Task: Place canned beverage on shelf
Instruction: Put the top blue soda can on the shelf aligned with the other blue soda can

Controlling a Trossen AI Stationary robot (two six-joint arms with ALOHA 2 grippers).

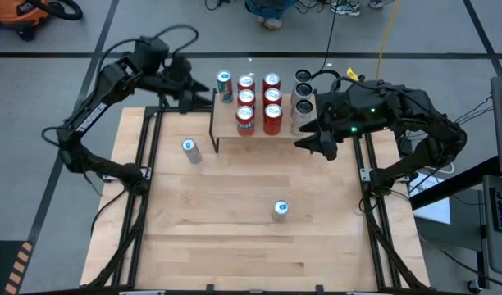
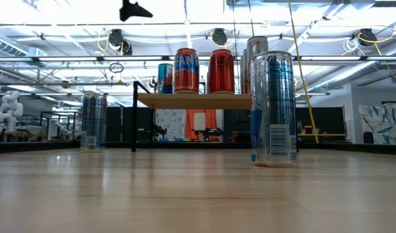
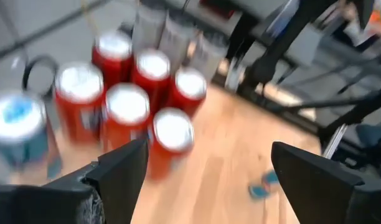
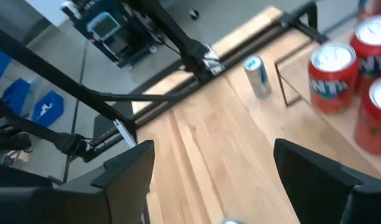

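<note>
High view: both grippers, left gripper (image 1: 188,97) and right gripper (image 1: 317,141), hang released beside the shelf (image 1: 228,124); red cans (image 1: 271,119) there read partly "ANTA".

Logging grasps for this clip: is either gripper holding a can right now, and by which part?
Nothing is held. The left gripper and the right gripper both stand open and empty at the ends of the shelf.

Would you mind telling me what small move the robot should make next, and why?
Probably the left hand should swing down over the slim can near the shelf's left end. Both hands are open and empty beside the shelf, the left hand at its far left, and this can stands loose on the left arm's side.
</note>
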